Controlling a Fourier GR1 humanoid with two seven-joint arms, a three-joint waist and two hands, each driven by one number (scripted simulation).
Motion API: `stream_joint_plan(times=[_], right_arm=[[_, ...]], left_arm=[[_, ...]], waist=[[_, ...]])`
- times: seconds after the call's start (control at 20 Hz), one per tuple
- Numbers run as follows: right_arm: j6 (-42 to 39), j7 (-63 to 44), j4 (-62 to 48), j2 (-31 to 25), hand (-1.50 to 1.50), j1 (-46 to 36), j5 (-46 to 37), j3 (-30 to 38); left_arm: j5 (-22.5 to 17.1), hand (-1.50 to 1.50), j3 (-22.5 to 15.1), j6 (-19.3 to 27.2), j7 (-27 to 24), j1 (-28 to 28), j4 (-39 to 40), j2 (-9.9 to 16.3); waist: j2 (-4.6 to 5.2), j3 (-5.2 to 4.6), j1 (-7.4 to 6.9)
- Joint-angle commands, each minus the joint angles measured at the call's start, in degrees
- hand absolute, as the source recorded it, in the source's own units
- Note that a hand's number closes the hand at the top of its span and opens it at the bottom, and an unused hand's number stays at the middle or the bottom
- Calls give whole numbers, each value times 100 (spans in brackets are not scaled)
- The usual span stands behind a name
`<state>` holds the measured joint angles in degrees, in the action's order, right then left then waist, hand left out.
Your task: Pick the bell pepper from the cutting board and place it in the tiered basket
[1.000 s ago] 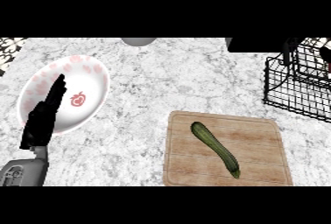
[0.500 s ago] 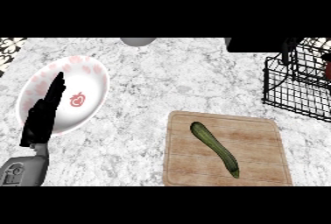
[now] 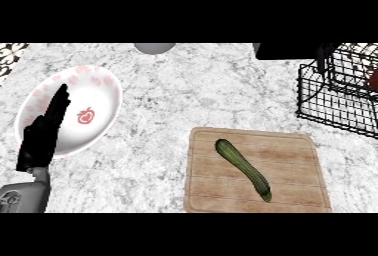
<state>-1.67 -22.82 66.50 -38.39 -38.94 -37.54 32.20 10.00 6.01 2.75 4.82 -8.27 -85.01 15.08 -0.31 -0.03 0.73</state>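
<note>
A wooden cutting board [image 3: 295, 195] lies at the lower right of the marble counter. A long green cucumber [image 3: 243, 168] lies on it at a slant; I see no bell pepper on the board. The black wire tiered basket [image 3: 336, 102] stands at the right edge. A small red patch [image 3: 373, 78] shows inside it at the frame's edge, and I cannot tell what it is. My left hand [image 3: 43, 136] rests at the left, open, fingers straight and pointing up, over the rim of a plate. The right hand does not show.
A white plate [image 3: 96, 95] with pink marks and a red emblem lies at the left, partly under my left hand. A grey round object [image 3: 153, 47] sits at the top edge. A black shape [image 3: 288, 50] sits at the top beside the basket.
My left hand and forearm have drifted slightly to the left and down. The cucumber, board, plate and basket have not moved.
</note>
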Motion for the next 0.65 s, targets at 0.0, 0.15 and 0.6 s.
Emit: stream_joint_plan(times=[0.0, 0.15, 0.6], right_arm=[[-656, -649, 668, -231, -150, 366, 605, 517], [-1120, -824, 1319, -226, -150, 1147, 1031, 922], [-2115, 539, 1335, -538, -150, 2721, 2584, 2940]], left_arm=[[174, 0, -77, 145, -44, 121, -56, -101], [28, 0, 80, -54, 24, 190, -150, 87], [182, 0, -47, 142, -216, -63, 267, -224]], waist=[[-12, 0, 42], [-19, 1, 62], [14, 5, 73]])
